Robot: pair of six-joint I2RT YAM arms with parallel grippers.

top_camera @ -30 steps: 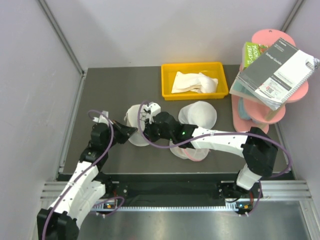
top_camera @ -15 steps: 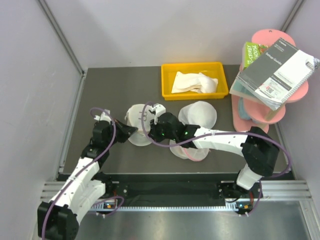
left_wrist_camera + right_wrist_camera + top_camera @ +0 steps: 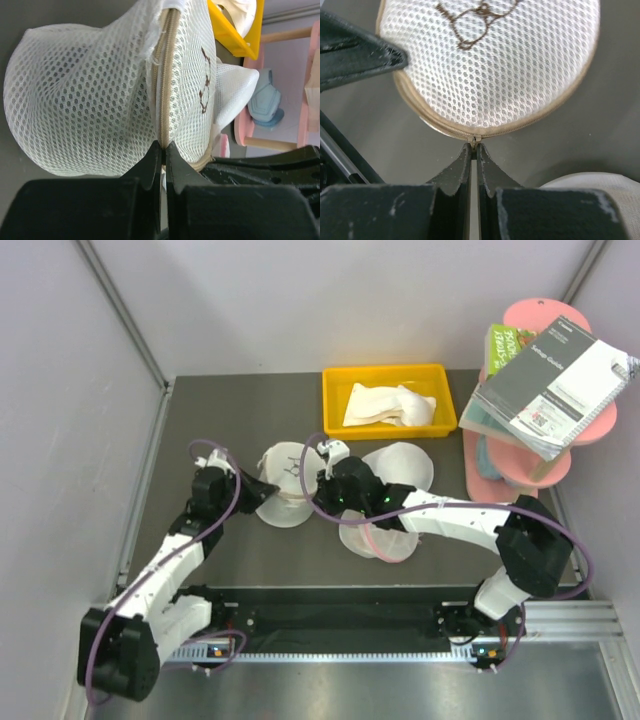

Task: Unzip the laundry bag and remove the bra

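Observation:
The laundry bag, a round white mesh pod with a beige-tan rim and a dark mark on its face, is held between both grippers. My left gripper is shut on the bag's tan rim at its left side; in the left wrist view the tips pinch the rim. My right gripper is shut on the zipper pull at the bag's right edge, seen in the right wrist view. The zipper line looks closed on both sides of the pull. The bra is hidden.
A plain white mesh bag and a pink-rimmed mesh bag lie just right of the grippers. A yellow tray with a white cloth stands behind. A pink shelf stand with books is at the right.
The right gripper has shifted to the right, and both grippers and the bag a little away from the arm bases. The bag's marked face now shows more openly from above.

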